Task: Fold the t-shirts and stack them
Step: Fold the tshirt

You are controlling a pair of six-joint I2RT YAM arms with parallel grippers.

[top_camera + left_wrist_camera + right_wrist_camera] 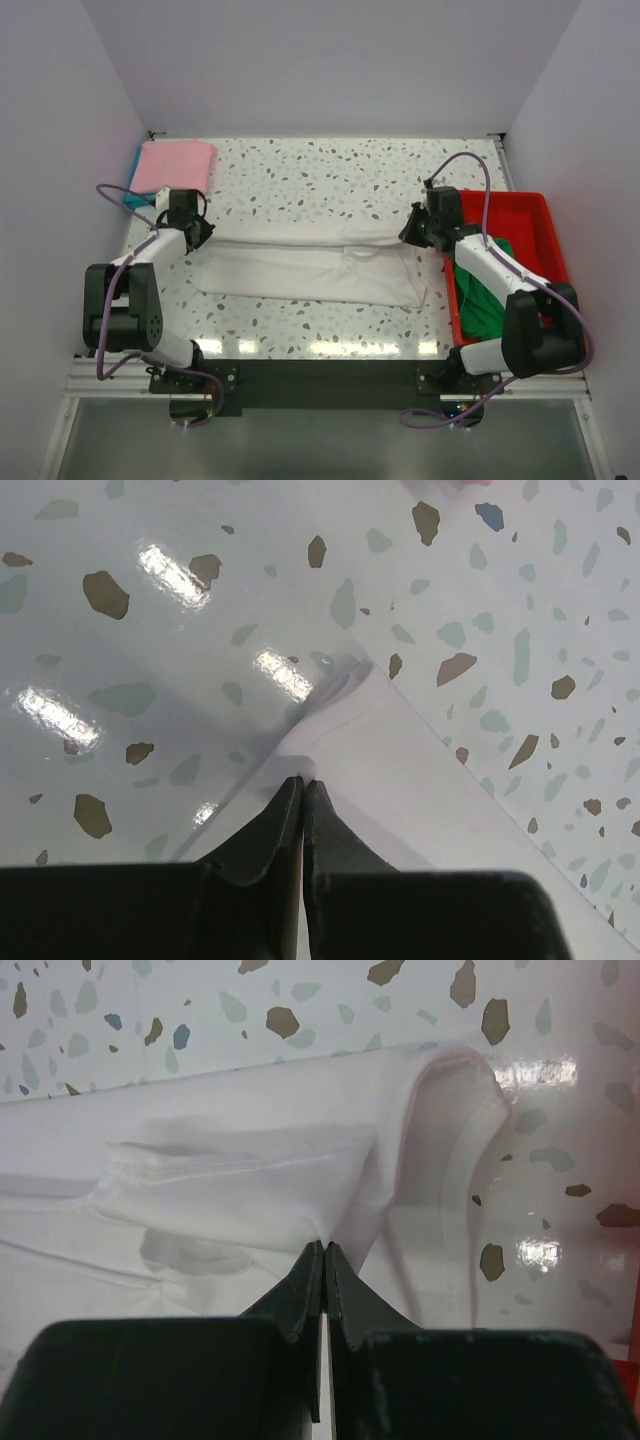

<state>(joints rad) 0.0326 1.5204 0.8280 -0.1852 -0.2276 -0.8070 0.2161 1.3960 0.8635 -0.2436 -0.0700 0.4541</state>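
The white t-shirt (310, 265) lies stretched across the middle of the table, folded lengthwise into a long band. My left gripper (196, 230) is at its left end, and in the left wrist view that gripper (302, 780) is shut on a corner of the white cloth (400, 770). My right gripper (414, 232) is at the right end; the right wrist view shows it (326, 1247) shut on a pinch of the white cloth (250, 1180) beside a hemmed opening. A folded pink t-shirt (175, 165) rests on a teal t-shirt (134, 188) at the back left. The green t-shirt (485, 290) lies crumpled in the tray.
A red plastic tray (530, 215) stands at the right edge of the speckled table (320, 170), under my right arm. Walls close in the table at the back and on both sides.
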